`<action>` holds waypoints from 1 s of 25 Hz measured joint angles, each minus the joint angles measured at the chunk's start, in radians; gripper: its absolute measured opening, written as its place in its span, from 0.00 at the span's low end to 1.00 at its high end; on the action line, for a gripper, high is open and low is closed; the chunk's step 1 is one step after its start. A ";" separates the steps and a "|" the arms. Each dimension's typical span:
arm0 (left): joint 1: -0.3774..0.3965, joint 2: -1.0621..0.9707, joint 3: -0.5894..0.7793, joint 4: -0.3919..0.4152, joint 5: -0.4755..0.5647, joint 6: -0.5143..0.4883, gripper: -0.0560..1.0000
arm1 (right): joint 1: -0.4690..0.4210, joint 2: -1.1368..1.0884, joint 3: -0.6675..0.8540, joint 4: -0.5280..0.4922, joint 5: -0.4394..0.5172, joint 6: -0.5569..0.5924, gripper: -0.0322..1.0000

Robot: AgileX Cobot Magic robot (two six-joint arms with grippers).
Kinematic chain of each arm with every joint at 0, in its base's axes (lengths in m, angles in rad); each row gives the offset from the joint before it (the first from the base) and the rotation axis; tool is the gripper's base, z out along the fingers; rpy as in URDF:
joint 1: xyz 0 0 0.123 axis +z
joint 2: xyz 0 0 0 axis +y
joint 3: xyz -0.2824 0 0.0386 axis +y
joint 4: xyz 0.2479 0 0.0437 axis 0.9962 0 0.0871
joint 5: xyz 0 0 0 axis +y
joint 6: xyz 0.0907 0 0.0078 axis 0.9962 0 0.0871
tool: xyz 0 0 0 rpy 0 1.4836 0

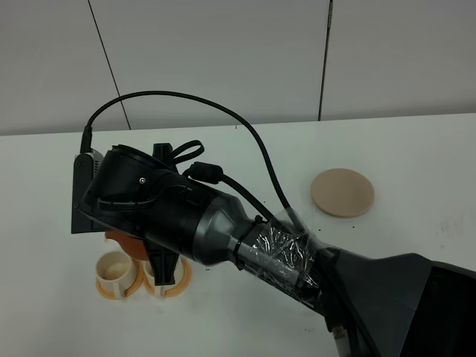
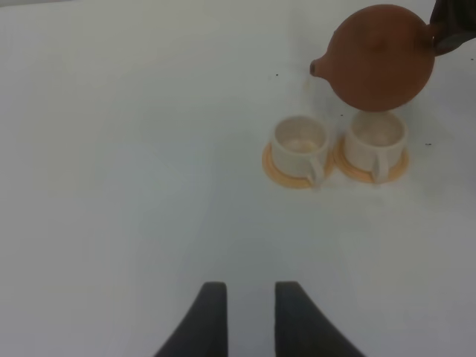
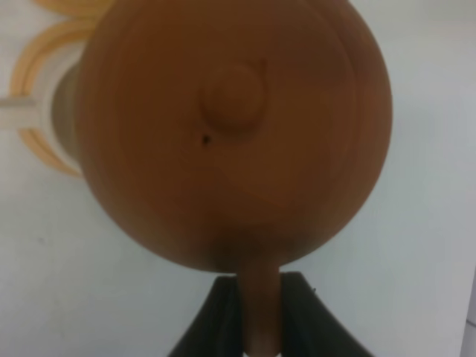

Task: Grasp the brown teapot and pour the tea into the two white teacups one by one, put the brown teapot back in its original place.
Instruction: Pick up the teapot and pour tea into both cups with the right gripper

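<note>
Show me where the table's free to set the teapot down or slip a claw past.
Free: the tan coaster, bare, with open table beside it; also the stretch between the left claw and the cups. Crowded: over the cups, where the right claw holds the teapot.

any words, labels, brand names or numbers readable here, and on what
No readable text in any of the three views.
brown teapot: plain clay, no stamp or mark visible.
white teacups: plain, no print.
beige coaster: plain.
right arm: black and grey housing with a clear-wrapped section, no label or brand showing.
</note>
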 joint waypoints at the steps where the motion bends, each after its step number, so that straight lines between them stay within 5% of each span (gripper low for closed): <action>1: 0.000 0.000 0.000 0.000 0.000 0.000 0.27 | 0.002 0.000 0.000 -0.001 0.000 0.000 0.12; 25: 0.000 0.000 0.000 0.000 0.000 0.000 0.27 | 0.028 0.019 0.000 -0.076 0.000 0.001 0.12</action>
